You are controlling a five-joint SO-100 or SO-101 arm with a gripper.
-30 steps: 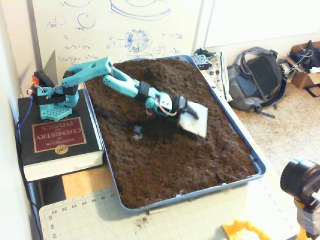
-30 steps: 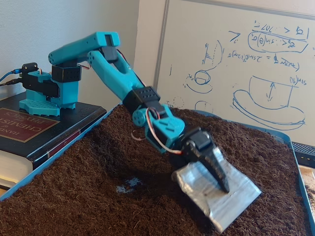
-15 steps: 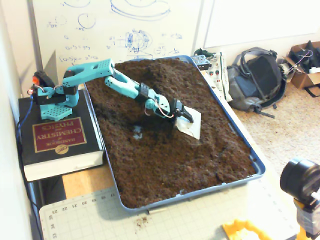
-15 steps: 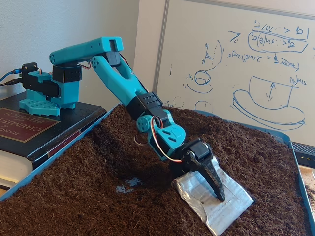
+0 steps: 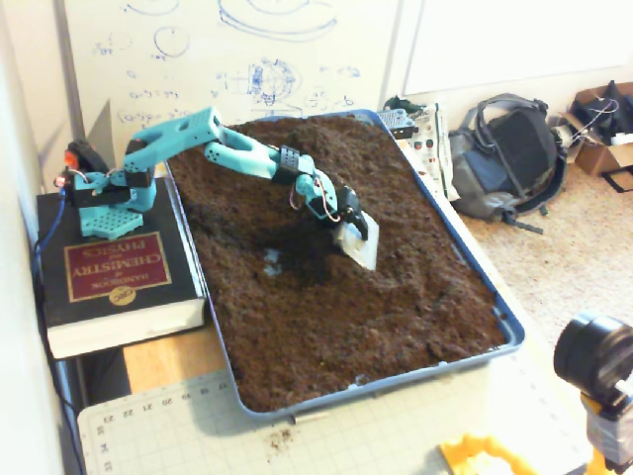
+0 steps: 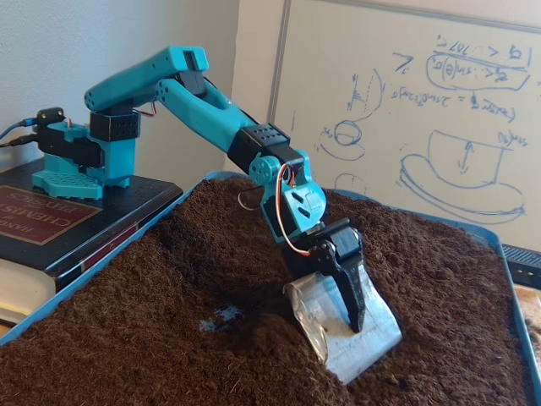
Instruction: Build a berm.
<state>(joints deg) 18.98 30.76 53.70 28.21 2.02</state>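
One teal arm (image 5: 213, 143) is mounted on a chemistry handbook (image 5: 114, 277) beside a blue tray (image 5: 509, 327) filled with dark brown soil (image 5: 336, 317), as shown in both fixed views. The arm is extended over the middle of the tray, and the claw (image 6: 351, 317) is angled downward. A flat silver-grey scoop plate (image 6: 355, 334) is carried at the claw, its lower edge over the soil; the black finger (image 6: 348, 283) is laid against the plate's face, and whether the claw is clenched on it cannot be told. The berm (image 5: 450, 282) is seen only as an uneven raised area of loose soil on the right of the tray, its outline indistinct. A small blue patch (image 6: 218, 320) is exposed in a hollow left of the plate. A whiteboard (image 6: 406, 110) is placed behind.
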